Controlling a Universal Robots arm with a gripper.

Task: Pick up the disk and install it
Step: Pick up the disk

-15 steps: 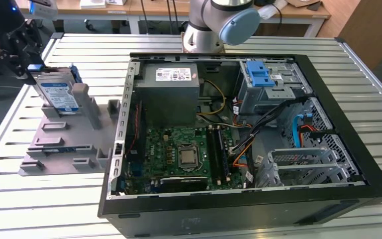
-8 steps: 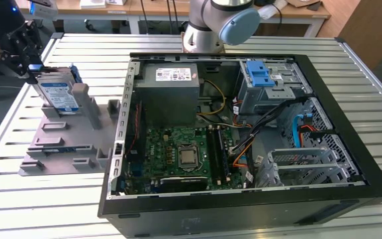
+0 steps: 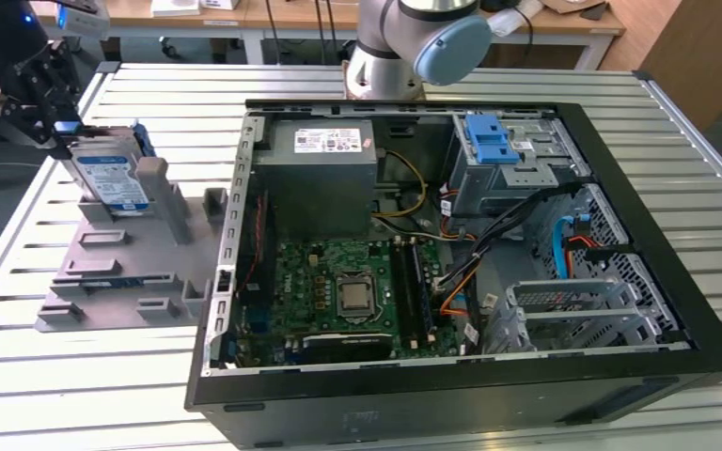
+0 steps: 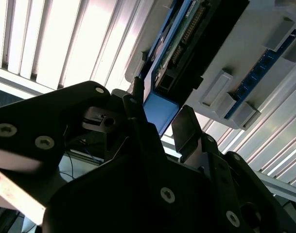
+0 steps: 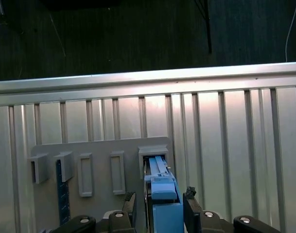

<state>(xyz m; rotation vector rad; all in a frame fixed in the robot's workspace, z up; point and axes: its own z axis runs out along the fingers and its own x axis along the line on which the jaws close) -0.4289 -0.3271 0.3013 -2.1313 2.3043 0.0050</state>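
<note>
A slatted silver metal table (image 3: 72, 395) fills the scene, with desks and a floor beyond its far edge. On the middle of the table lies a large black computer case (image 3: 399, 404), its side open and facing up. The base of a grey robot arm with a pale blue joint cap (image 3: 393, 47) stands at the case's far side. Inside the case, a grey boxy power supply with a white sticker (image 3: 317, 178) sits at the far end. A green motherboard (image 3: 336, 282) lies nearer, and a grey metal drive cage (image 3: 525, 169) sits toward the exterior view's right, with coloured cables running beside it. A bare blue plastic latch piece (image 3: 489, 141) rests on top of that cage. On the exterior view's left, beside the case, a flat grey plastic holder with raised slots (image 3: 110, 272) (image 5: 101, 150) lies on the table. The disk, a flat silver hard drive with a blue-and-white label and a blue plastic frame (image 3: 110, 178) (image 5: 162, 213) (image 4: 179, 46), stands upright on its edge in a slot at the holder's far end. The black gripper (image 3: 60, 117) (image 5: 160, 199) (image 4: 160, 109) is at the disk's upper end. In both wrist views it straddles the blue frame. Whether it is clamped on the frame or only set loosely around it cannot be told.
</note>
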